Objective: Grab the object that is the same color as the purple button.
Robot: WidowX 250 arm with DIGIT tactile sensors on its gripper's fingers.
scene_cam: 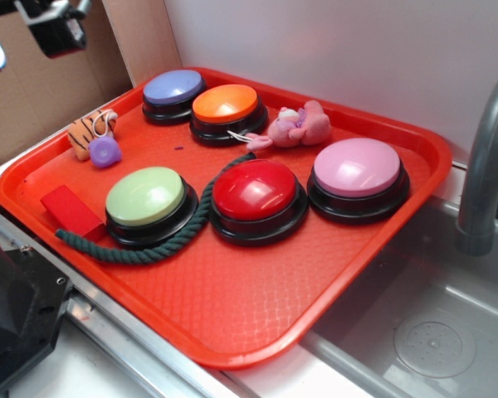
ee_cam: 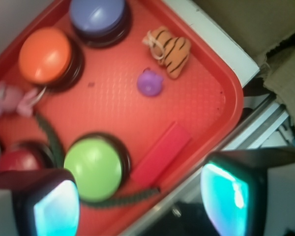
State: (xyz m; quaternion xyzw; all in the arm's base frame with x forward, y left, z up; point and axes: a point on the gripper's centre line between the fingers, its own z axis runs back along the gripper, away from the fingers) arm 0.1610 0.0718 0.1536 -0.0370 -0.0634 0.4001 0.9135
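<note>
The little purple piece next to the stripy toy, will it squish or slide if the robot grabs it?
The purple piece looks like smooth hard plastic, so it probably won't squish. It is small with rounded edges, so it might slip or skid on the tray. It lies touching the stripy toy, which may get nudged too.

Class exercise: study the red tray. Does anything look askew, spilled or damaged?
Nothing is spilled or damaged. The green rope snakes loosely between the buttons, and the pink plush toy lies near the orange button.
</note>
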